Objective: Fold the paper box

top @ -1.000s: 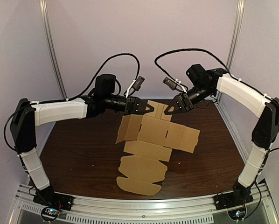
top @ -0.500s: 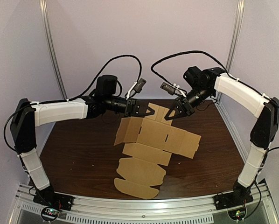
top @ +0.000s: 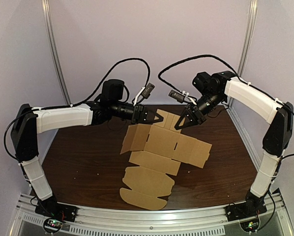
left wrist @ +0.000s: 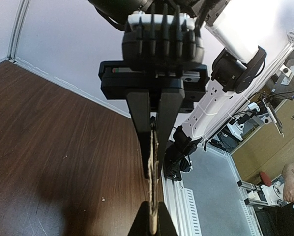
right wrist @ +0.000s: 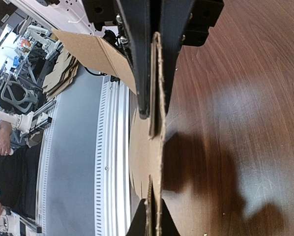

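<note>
The flat brown cardboard box blank (top: 159, 155) lies unfolded down the middle of the dark wooden table (top: 83, 157), its far end lifted off the surface. My left gripper (top: 154, 117) is shut on the far flap from the left, with the cardboard edge (left wrist: 154, 162) pinched between its fingers. From the right, my right gripper (top: 180, 122) is shut on the same far end, cardboard (right wrist: 154, 147) clamped edge-on between its jaws. Side flaps (top: 132, 138) spread to the left and to the right (top: 198, 147). A rounded tab (top: 144, 194) lies nearest the arm bases.
Grey walls with vertical metal rails (top: 56, 54) enclose the back and sides. A slotted metal rail (top: 147, 223) runs along the near table edge between the arm bases. Black cables (top: 132, 64) loop above both wrists.
Both grippers have shifted slightly while keeping hold of the far flap. The blank has moved a little toward the left and near side, and its near tab has slid nearer the front edge.
</note>
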`<state>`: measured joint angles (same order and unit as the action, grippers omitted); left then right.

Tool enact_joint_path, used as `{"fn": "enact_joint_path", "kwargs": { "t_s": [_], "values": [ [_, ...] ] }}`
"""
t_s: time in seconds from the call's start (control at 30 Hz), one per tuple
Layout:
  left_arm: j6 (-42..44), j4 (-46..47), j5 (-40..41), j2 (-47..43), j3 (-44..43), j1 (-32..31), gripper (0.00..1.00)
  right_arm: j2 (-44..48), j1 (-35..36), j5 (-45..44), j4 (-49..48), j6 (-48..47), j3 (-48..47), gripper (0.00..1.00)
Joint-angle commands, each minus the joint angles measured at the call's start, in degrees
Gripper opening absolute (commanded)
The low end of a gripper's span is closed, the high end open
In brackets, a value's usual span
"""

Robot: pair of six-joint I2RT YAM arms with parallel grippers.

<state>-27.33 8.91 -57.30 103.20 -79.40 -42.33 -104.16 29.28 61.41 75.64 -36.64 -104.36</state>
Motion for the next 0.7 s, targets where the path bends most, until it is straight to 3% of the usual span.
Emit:
{"fn": "enact_joint_path", "kwargs": {
  "t_s": [0.0, 0.47, 0.57, 0.67],
  "values": [
    [1.3, 1.4, 0.3, 0.0, -0.5, 0.1, 0.0, -0.3, 0.0, -0.8, 2.7, -0.7, -0.4, 0.0],
    [3.7, -1.6, 1.9, 0.0, -0.8, 0.2, 0.0, 2.1, 0.1, -2.8, -0.1, 1.0, 0.1, 0.0],
    [3.6, -1.6, 0.7, 0.4, -1.0, 0.1, 0.0, 1.3, 0.6, -3.0, 0.3, 1.1, -1.3, 0.18],
    [3.7, -1.8, 0.4, 0.4, -1.1, 0.0, 0.0, -0.1, 1.7, -3.8, 1.1, 1.1, -3.6, 0.22]
  ]
}}
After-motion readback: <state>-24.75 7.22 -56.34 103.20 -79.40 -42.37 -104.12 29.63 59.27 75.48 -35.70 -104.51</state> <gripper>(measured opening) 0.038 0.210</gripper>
